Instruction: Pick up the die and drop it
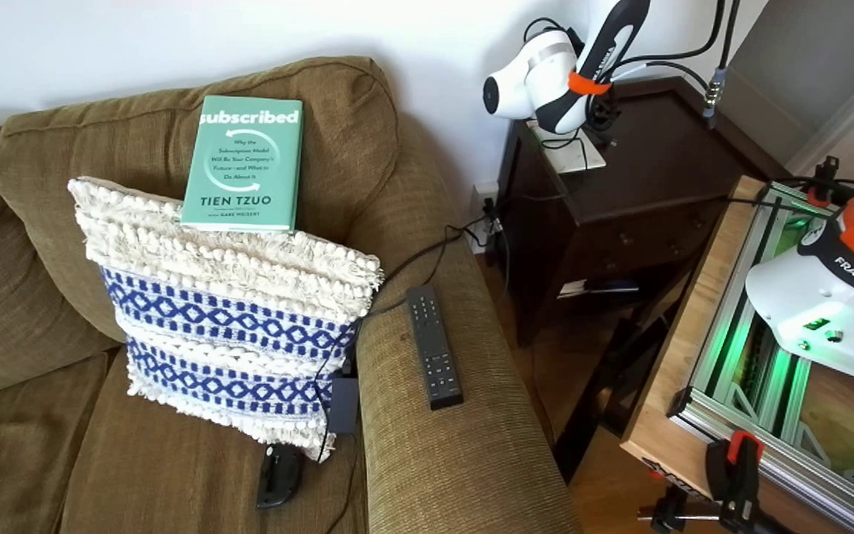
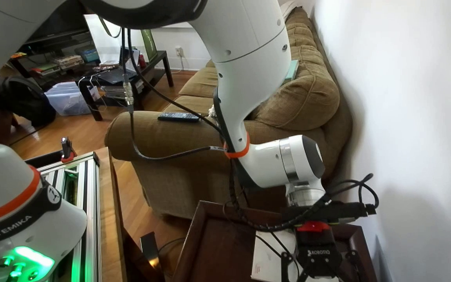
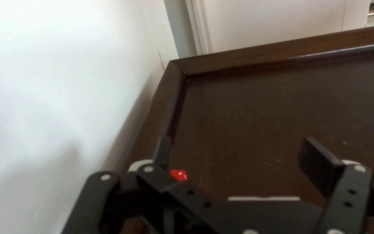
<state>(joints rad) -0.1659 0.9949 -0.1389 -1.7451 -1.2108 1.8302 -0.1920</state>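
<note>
A small red die [image 3: 180,174] with white pips shows in the wrist view. It lies on the dark brown cabinet top [image 3: 271,123], beside the left-hand finger, which partly hides it. I cannot make out the die in either exterior view. My gripper [image 3: 240,156] is open and nothing shows between its fingers. In an exterior view my gripper [image 2: 319,260] is over the cabinet top near the wall, with its fingertips cut off by the picture's lower edge.
A white wall [image 3: 60,97] stands close beside the cabinet. The cabinet has a raised rim [image 3: 170,84]. A flat white object [image 1: 588,154] lies on the cabinet under the gripper. Cables hang around the arm. A brown sofa [image 1: 471,415] with a remote [image 1: 434,348] stands beside the cabinet.
</note>
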